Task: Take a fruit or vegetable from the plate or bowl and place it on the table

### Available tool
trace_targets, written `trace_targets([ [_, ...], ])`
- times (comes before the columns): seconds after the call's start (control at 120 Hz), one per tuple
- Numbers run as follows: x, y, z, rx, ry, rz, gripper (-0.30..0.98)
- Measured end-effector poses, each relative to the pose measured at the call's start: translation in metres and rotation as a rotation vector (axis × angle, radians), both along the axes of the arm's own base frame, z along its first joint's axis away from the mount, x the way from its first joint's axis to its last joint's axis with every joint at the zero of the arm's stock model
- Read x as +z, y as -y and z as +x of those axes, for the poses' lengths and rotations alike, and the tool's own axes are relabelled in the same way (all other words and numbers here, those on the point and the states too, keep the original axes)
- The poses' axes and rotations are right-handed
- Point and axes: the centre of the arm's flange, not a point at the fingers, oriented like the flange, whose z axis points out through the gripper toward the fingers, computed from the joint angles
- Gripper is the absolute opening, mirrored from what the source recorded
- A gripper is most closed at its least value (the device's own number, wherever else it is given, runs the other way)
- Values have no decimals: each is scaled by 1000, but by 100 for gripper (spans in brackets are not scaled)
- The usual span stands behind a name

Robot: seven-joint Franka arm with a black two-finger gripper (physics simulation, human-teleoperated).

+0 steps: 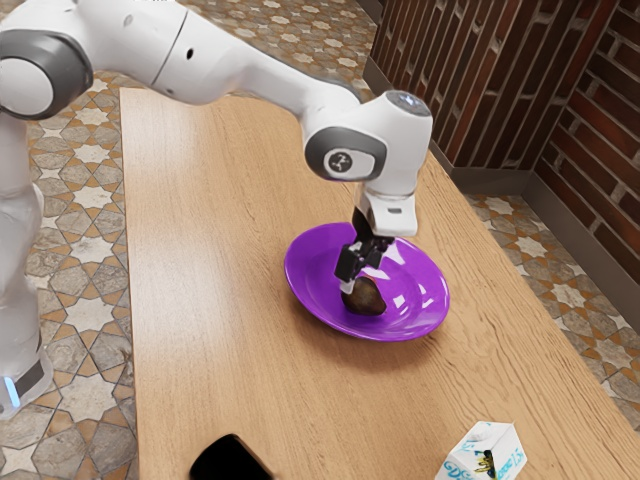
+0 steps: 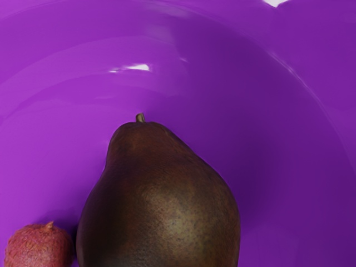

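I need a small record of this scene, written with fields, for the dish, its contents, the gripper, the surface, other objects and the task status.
dish: glossy purple round plate
contents: dark brown pear with short stem; small rough reddish fruit beside it
gripper: black two-finger gripper, low over plate, at pear
surface: light brown wooden table
other objects: white box with blue lettering; black object, partly cut off
task status: pear on plate, not yet on table

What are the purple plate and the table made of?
The plate looks like shiny plastic or glazed pottery, because bright white reflections show on it. The table looks like smooth wood, because long grain lines run along it.
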Motion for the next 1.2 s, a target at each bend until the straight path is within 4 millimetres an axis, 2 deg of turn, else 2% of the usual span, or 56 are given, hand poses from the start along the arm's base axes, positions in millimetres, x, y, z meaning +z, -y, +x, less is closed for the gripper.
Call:
trace_targets([
  [0.358,-18,-6,10,1,-3,-3,69],
  [0.975,-46,-4,19,3,-16,-22,71],
  [1.033,-47,-7,20,10,-12,-24,69],
  [1.158,-49,-13,23,29,-8,-39,75],
  [1.2,-53,-16,24,41,-13,-49,72],
])
